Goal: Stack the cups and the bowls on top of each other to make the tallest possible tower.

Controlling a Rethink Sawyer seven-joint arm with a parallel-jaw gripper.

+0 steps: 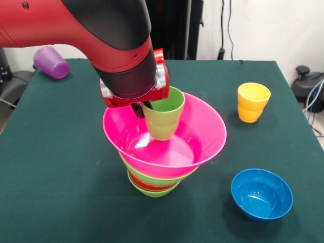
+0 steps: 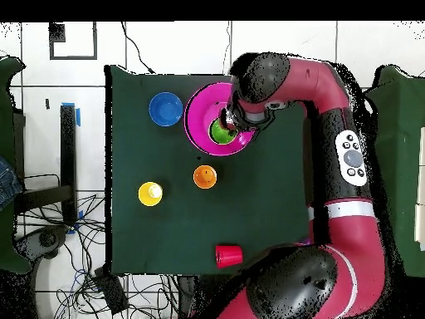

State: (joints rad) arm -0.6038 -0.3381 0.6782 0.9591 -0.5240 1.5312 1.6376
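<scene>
Four bowls make up the tower (image 1: 157, 172) near the middle of the green table (image 1: 61, 167): a small lime green bowl (image 1: 154, 193) at the base, a red-orange bowl (image 1: 149, 185) nested in it, a larger lime green bowl (image 1: 152, 176) above that, and the wide pink bowl (image 1: 202, 136) on top, its rim tilted a little in the front view. One light green cup (image 1: 163, 119) stands upright inside the pink bowl, its base close to the bowl's floor; whether it touches cannot be told. The gripper (image 1: 137, 109) is clamped on the cup's rim, one dark finger showing at the outer wall on the side toward the arm (image 1: 76, 25), the other hidden. In the overhead view the cup shows as a green disc within the pink ring, partly covered by the gripper head. The blue bowl (image 1: 261, 194) sits alone, mouth up, at the near right of the front view, well apart from the tower. A yellow cup (image 1: 253, 102) stands upright toward the right side of the table in the front view. The purple cup (image 1: 51, 62) lies on its side at the far left corner in the front view. The overhead view also shows an orange cup (image 2: 205, 176) upright just beside the tower, and a red cup (image 2: 228, 255) lying at the table edge nearest the robot's base.
</scene>
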